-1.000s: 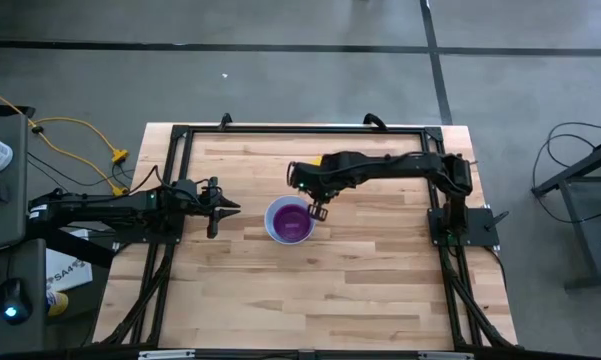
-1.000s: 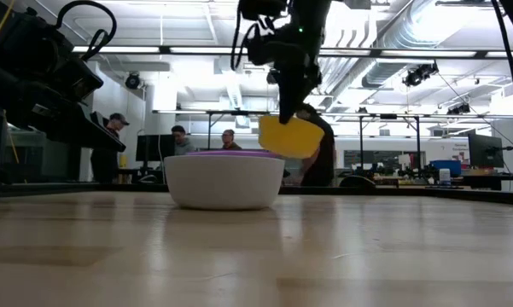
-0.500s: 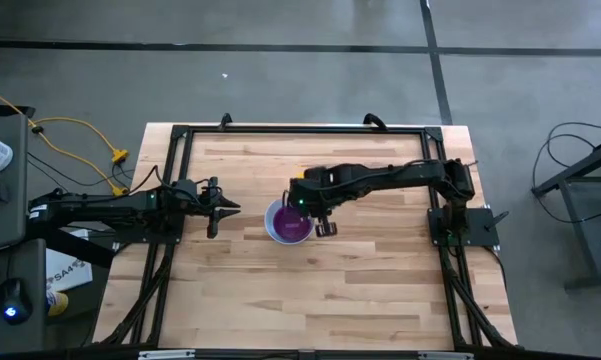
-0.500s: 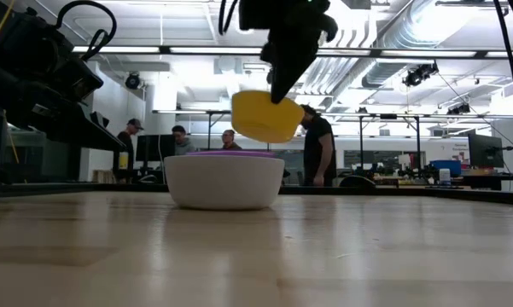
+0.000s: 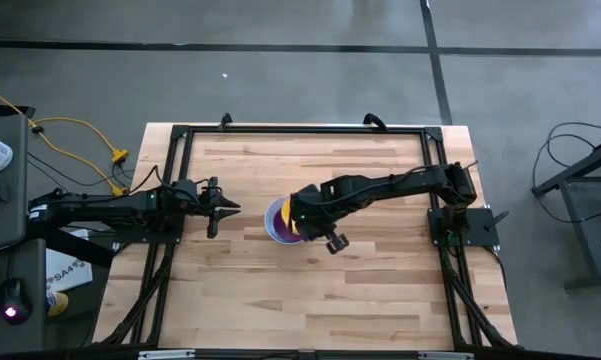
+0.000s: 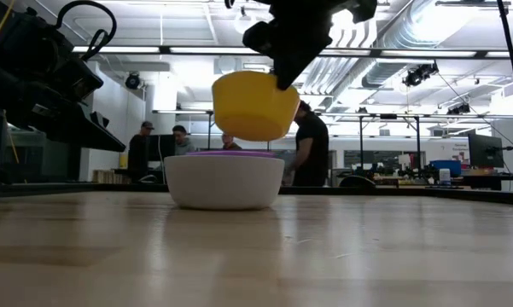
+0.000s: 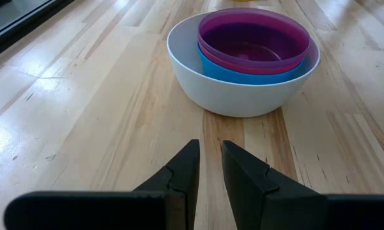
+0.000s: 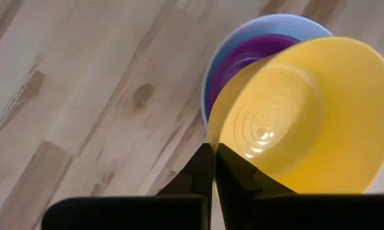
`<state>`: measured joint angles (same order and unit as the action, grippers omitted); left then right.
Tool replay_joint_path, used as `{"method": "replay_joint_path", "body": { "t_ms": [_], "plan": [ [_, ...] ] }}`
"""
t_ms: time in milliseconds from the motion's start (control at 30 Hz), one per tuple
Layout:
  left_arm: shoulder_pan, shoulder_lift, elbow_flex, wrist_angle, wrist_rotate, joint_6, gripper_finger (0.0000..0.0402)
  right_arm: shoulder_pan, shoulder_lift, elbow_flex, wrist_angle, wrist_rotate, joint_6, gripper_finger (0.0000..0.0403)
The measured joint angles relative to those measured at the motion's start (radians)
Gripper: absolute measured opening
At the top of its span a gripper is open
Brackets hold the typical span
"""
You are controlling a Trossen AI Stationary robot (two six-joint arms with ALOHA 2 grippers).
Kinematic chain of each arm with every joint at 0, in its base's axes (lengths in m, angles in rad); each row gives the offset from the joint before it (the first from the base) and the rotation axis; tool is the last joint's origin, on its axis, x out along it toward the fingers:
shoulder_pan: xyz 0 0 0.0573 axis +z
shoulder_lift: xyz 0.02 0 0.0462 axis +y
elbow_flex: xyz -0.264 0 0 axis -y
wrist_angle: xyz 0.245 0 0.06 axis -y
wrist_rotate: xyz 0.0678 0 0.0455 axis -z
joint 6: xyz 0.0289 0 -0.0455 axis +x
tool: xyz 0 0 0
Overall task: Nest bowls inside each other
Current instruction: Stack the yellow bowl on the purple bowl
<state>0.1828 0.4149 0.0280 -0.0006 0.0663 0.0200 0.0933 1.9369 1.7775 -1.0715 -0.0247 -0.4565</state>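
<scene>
A white bowl stands on its base at the table's middle, with a blue bowl, a red bowl and a purple bowl nested in it. My right gripper is shut on a yellow bowl, which hangs just above the stack with its mouth up. My left gripper waits at the table's left, slanting down toward the table on the stack's side. Its fingers stand a narrow gap apart with nothing between them. My right gripper pinches the yellow bowl's rim between its two fingers, one finger inside the bowl and one outside. The fingers come from above, pointing steeply down. The bowl hangs clear over the purple bowl, mouth up and slightly tilted.
A black frame runs along the table's far edge and sides. Bare wood lies all around the stack, widest toward the near edge. People stand in the room beyond the far edge.
My right gripper has carried the yellow bowl from beside the stack's far right toward the near edge and over the stack, rising a little. Its wrist has rolled, and the bowl has turned from tilted to nearly mouth-up.
</scene>
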Motion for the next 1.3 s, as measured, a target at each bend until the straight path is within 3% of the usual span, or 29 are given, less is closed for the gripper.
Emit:
{"method": "replay_joint_path", "body": {
  "t_ms": [400,800,1133,1300],
  "plan": [
    [0.0,0.0,0.0,0.0,0.0,0.0,0.0067,-0.019,0.0,0.0,0.077,-0.113,-0.174,0.0003],
    [0.0,0.0,0.0,0.0,0.0,0.0,0.0067,-0.058,0.028,0.004,0.039,-0.12,-0.255,0.0003],
    [0.0,0.0,0.0,0.001,0.001,0.0,0.0067,-0.046,0.122,0.146,-0.076,-0.091,-0.321,0.0003],
    [0.0,0.0,0.0,0.0,0.001,0.0,0.0067,-0.049,0.134,0.155,-0.085,-0.109,-0.341,0.0003]
  ]
}}
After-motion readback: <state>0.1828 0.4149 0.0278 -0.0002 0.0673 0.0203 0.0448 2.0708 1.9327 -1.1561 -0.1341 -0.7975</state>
